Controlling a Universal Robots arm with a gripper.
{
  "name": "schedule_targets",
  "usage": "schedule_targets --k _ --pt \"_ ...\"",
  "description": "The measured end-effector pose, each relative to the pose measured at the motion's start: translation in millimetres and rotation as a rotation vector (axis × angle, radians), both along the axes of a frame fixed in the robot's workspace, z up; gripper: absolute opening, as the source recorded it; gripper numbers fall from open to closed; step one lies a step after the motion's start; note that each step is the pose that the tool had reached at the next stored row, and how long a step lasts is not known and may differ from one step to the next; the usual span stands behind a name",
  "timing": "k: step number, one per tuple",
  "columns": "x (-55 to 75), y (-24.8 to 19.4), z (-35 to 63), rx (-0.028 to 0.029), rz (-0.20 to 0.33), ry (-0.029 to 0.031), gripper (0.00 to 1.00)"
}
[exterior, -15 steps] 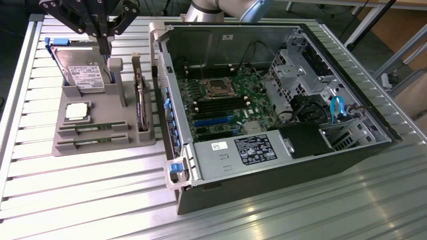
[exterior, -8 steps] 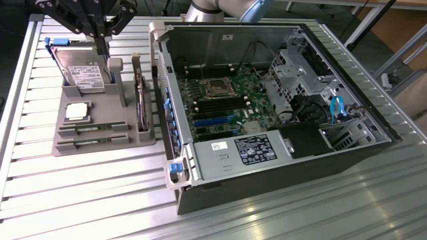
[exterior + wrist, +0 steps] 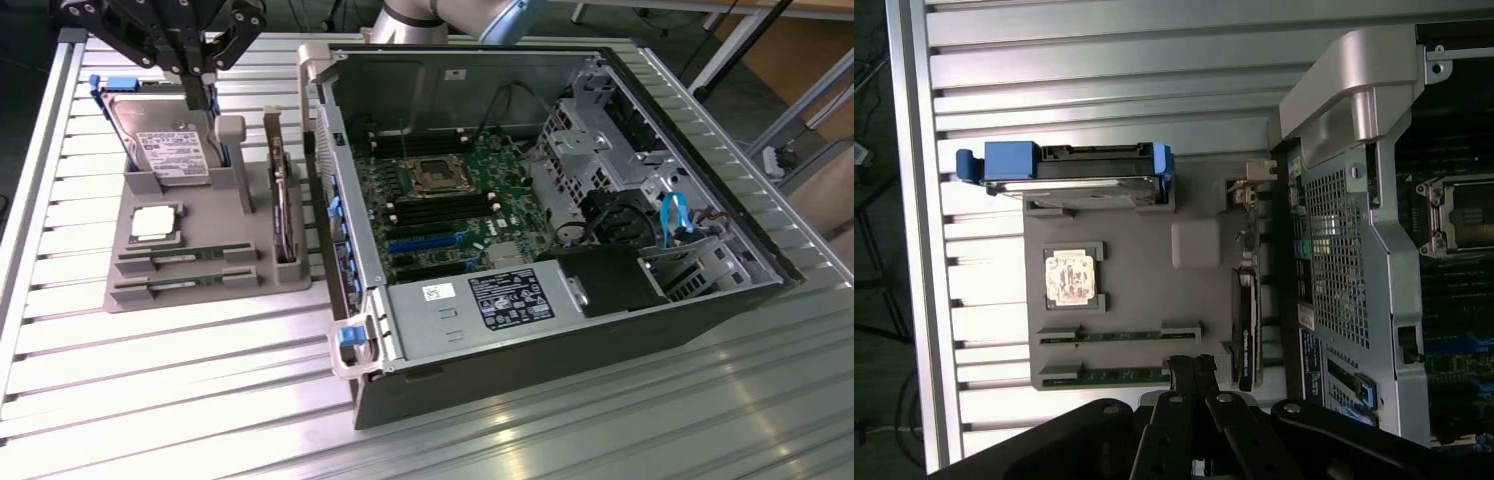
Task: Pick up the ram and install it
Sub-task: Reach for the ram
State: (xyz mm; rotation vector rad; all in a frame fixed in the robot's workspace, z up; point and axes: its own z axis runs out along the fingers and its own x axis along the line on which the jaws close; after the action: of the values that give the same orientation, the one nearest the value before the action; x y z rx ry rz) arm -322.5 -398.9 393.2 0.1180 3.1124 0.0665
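Exterior view, starting from its left: the gripper [image 3: 204, 105] hangs with its fingers pressed together and nothing between them, high over the hard drive [image 3: 171, 145] that stands at the far end of a grey tray [image 3: 254, 275]. A square silver chip [image 3: 155, 222] lies on the tray below the drive. Past it are two green sticks lying flat in their own slots, the inner ram stick [image 3: 187, 255] next to the chip and the outer ram stick [image 3: 187, 284] just beside it at the tray's near edge. A dark card [image 3: 280, 205] stands on edge along the tray's side toward the computer.

Further to the exterior view's right, the computer case [image 3: 441, 390] lies open, with the motherboard [image 3: 514, 215] exposed. I see no green stick standing in its long dark slots.

In the wrist view the closed gripper [image 3: 1192, 362] looks down on the tray [image 3: 1144, 215], its tips appearing over one end of the outer ram stick [image 3: 1116, 376]. The inner ram stick [image 3: 1119, 335] is close by.

The job looks barely begun. Both sticks still sit in the tray, neither is gripped, and so both the pickup and the fitting remain to be done.
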Motion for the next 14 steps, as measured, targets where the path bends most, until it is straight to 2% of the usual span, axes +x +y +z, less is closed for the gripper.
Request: schedule_targets --k 14 --pt "-17.0 0.0 0.0 0.0 0.0 0.0 0.1"
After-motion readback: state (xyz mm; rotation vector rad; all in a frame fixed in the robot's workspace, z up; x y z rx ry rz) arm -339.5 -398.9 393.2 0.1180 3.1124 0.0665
